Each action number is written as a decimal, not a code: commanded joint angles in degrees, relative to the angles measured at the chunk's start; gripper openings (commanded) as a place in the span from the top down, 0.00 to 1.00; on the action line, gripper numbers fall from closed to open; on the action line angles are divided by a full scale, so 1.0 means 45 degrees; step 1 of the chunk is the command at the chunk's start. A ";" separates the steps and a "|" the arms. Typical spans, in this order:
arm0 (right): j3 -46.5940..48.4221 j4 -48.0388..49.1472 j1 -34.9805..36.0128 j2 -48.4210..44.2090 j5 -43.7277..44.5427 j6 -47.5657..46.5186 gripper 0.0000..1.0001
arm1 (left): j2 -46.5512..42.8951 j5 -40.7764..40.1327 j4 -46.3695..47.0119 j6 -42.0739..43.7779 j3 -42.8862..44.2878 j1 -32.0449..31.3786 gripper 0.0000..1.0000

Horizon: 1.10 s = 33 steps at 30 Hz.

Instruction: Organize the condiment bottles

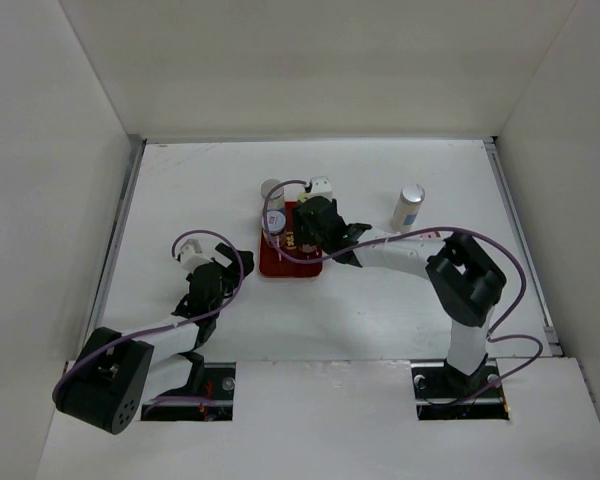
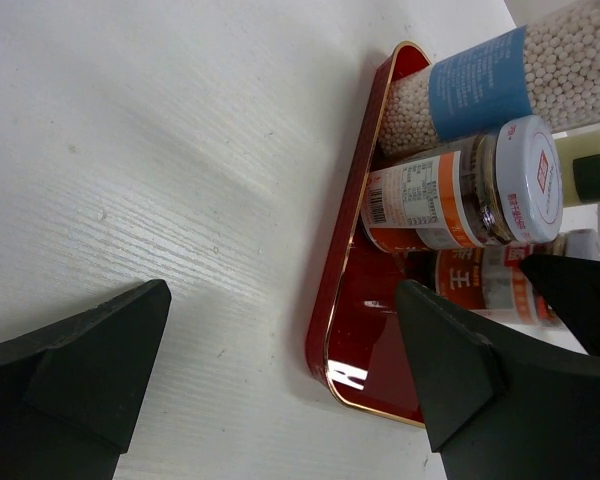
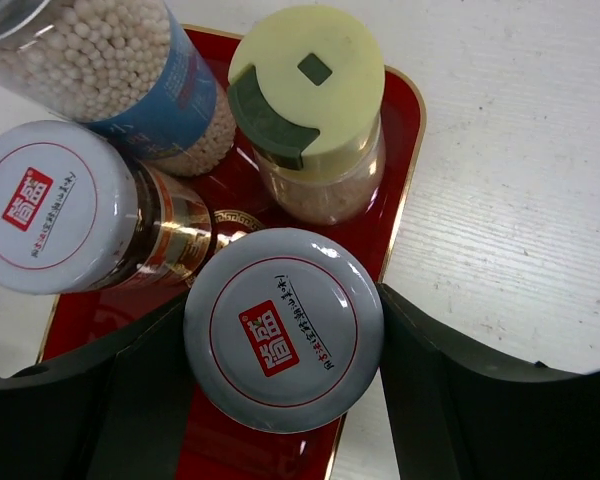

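A red tray (image 3: 405, 130) holds several bottles. In the right wrist view my right gripper (image 3: 283, 335) has a finger against each side of a short red-labelled jar with a white lid (image 3: 283, 330), standing at the tray's right edge. Beside it are a second white-lidded jar (image 3: 55, 205), a blue-banded bottle of white beads (image 3: 130, 80) and a yellow-capped bottle (image 3: 305, 100). A silver-capped, blue-banded bottle (image 1: 410, 207) stands on the table to the right. My left gripper (image 2: 280, 375) is open and empty, on the table left of the tray (image 2: 345, 300). I cannot pick out a pink-capped bottle.
White walls close in the table on the left, back and right. In the top view the tray (image 1: 280, 265) lies mid-table, with my right gripper (image 1: 318, 225) over it and my left gripper (image 1: 192, 258) to its left. A purple cable loops along each arm.
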 commanded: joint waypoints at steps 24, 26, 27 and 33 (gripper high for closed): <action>-0.2069 0.1122 -0.0544 -0.4818 0.0333 -0.0108 0.18 | -0.0171 0.0208 0.0123 -0.0092 0.0018 0.0101 0.00; -0.2695 0.0966 -0.1479 -0.5951 0.0450 -0.0050 0.17 | -0.0055 0.0208 0.0124 -0.0092 0.0038 0.0081 0.00; -0.2949 0.0907 -0.2084 -0.6479 0.0547 -0.0030 0.15 | -0.0035 0.0208 0.0124 -0.0092 0.0038 0.0062 0.00; -0.3363 -0.0457 -0.5230 -0.7131 0.2344 -0.0536 0.01 | -0.0152 0.0228 0.0124 -0.0092 0.0038 0.0022 0.00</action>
